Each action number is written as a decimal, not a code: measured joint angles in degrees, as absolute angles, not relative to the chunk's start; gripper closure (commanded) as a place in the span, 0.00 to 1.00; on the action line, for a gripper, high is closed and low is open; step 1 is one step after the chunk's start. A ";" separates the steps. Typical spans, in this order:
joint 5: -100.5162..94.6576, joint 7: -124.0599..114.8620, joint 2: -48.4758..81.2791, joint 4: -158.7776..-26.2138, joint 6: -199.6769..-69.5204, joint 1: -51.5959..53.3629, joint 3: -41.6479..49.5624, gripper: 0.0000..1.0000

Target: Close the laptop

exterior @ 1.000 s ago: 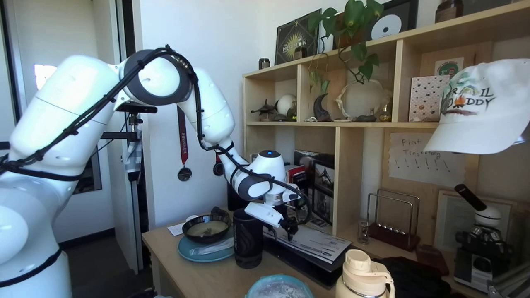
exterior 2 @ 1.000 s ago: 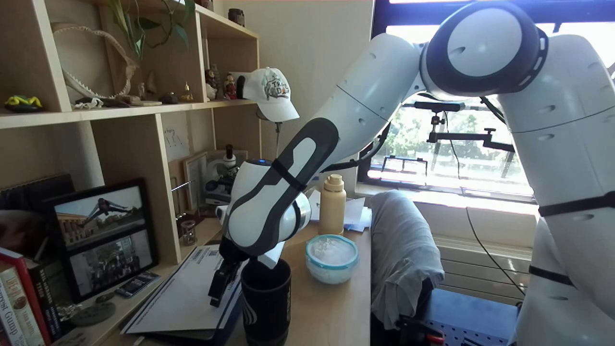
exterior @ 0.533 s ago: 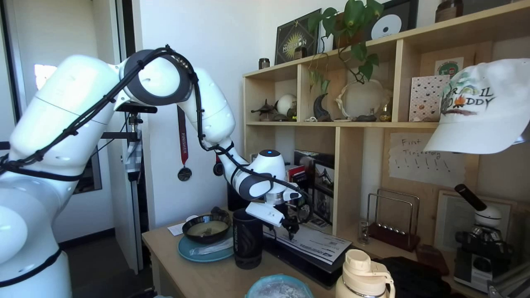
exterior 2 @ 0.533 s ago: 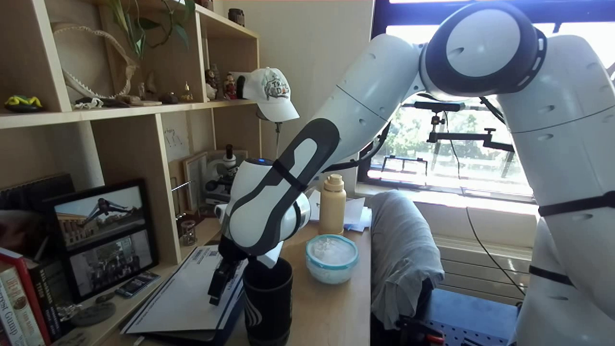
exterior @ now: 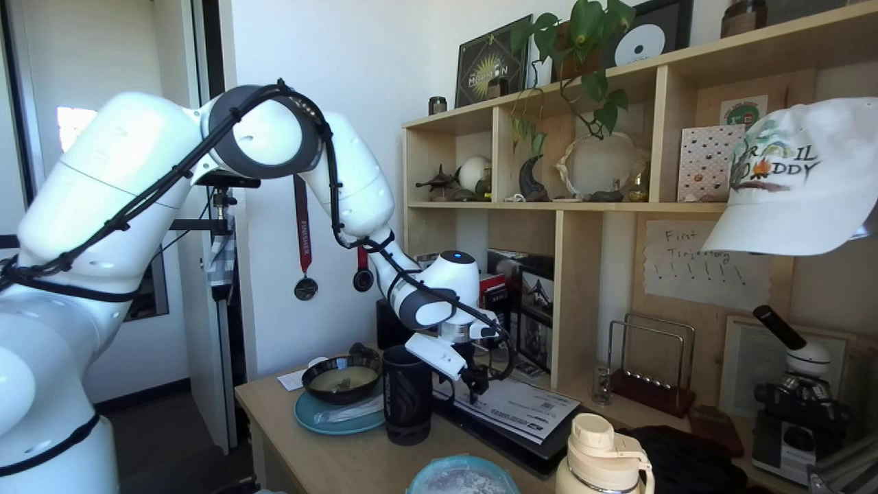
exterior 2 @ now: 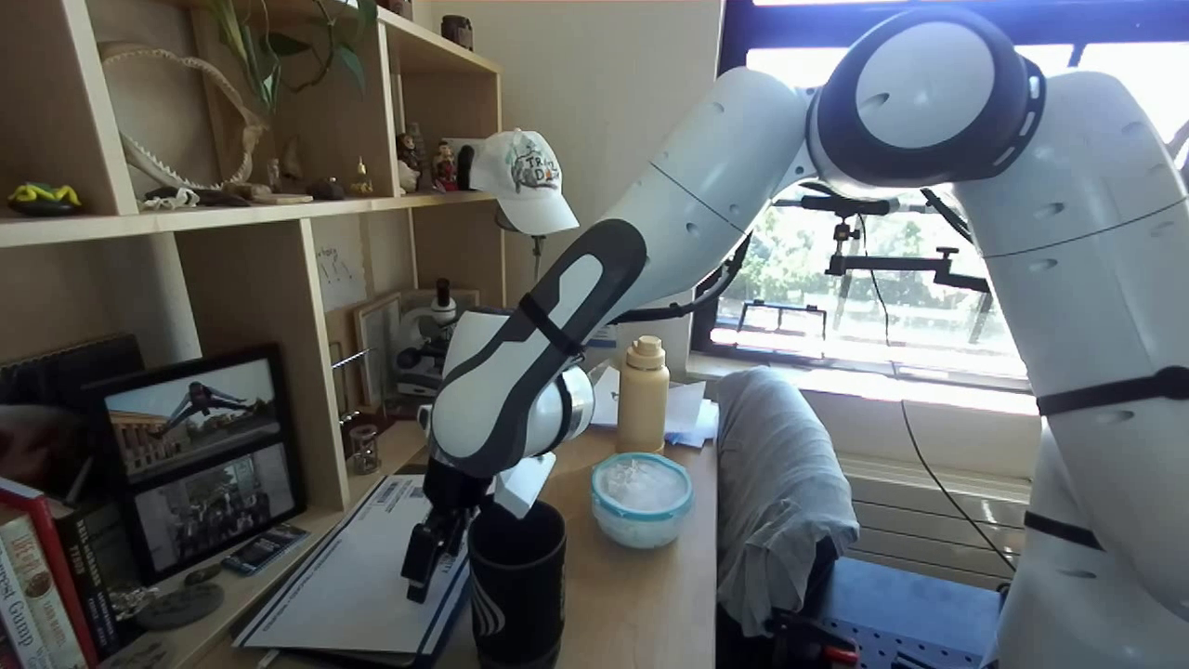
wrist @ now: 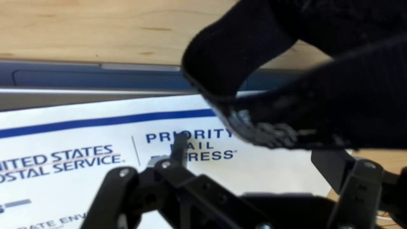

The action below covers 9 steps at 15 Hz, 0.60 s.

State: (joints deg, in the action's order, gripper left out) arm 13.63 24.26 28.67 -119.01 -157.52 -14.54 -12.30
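Note:
The thin black laptop [exterior: 511, 449] lies on the desk with its lid nearly down; a narrow gap shows between lid and base in an exterior view. A white mail envelope [exterior 2: 353, 576] lies on the lid and covers most of it. In the wrist view the envelope [wrist: 260, 168] fills the middle, and the laptop's bluish base edge [wrist: 92, 76] shows beyond the lid edge. My gripper [exterior: 475, 391] points down over the envelope, fingers apart and empty; it also shows in the wrist view [wrist: 254, 159]. I cannot tell whether a fingertip touches the envelope. The screen is hidden.
A black mug [exterior: 407, 405] stands close beside the laptop and gripper; its dark loop [wrist: 270, 117] covers the wrist view's upper right. A teal plate [exterior: 322, 422] with a dark bowl [exterior: 341, 379], a lidded tub [exterior 2: 641, 502], a cream bottle [exterior 2: 643, 395] and shelves [exterior: 576, 295] stand around.
My gripper has moved slightly toward the mug's side. The envelope has shifted slightly the same way, its near edge sitting a little lower. The mug has moved very slightly.

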 measured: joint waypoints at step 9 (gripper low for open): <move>19.45 24.28 28.99 -110.55 -149.34 -18.12 -11.12 0.00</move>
State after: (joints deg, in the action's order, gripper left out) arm 19.45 24.28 28.99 -110.55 -149.34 -18.12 -11.12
